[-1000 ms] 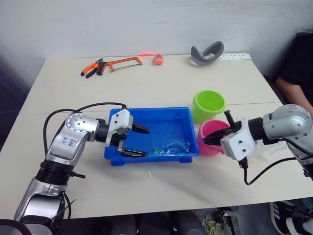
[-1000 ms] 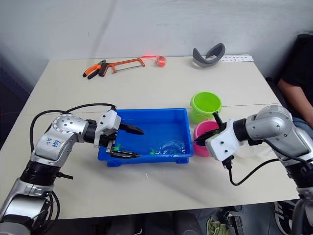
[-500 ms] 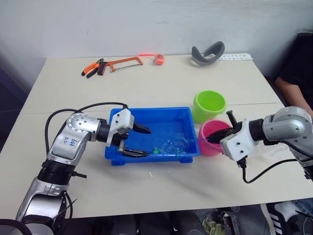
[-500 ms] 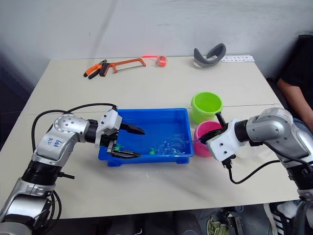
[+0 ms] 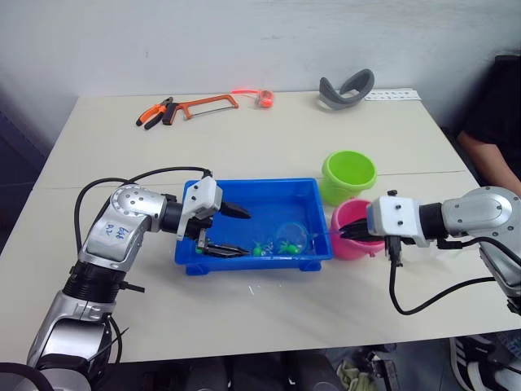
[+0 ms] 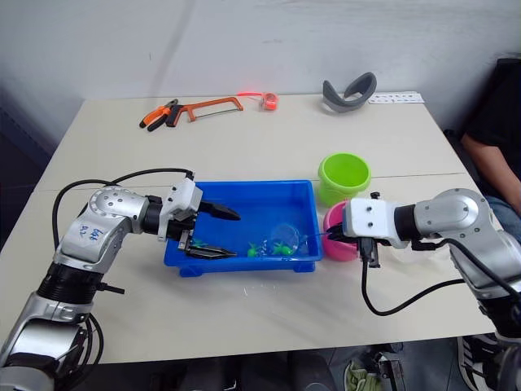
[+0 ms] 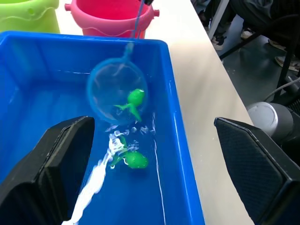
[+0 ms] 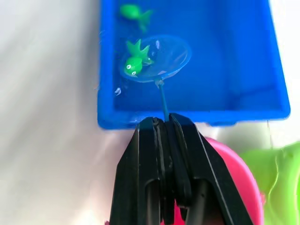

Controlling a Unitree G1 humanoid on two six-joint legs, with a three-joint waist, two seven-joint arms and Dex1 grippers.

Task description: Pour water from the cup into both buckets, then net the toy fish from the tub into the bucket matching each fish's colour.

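We saw the table (image 5: 269, 138) bearing the blue tub (image 5: 264, 195) near its front edge, with the lime green bucket (image 5: 348, 173) just beyond the tub's right end and the pink bucket (image 5: 352, 218) touching that end, in front of the green one. Our right gripper (image 8: 165, 123) hung over the pink bucket, its two fingers clamped tight on the thin handle of the net (image 8: 161, 58), which reached from the fingertips across the tub's right wall. The net's hoop sat inside the tub near the front right corner, tilted, with one green fish (image 8: 133, 63) lying in its mesh. A second green fish (image 7: 133, 160) lay loose in the tub just beside the hoop, toward the left gripper. Our left gripper (image 5: 234, 231) was at the tub's left end with its fingers spread wide apart, one above the water and one low near the front wall, holding nothing.
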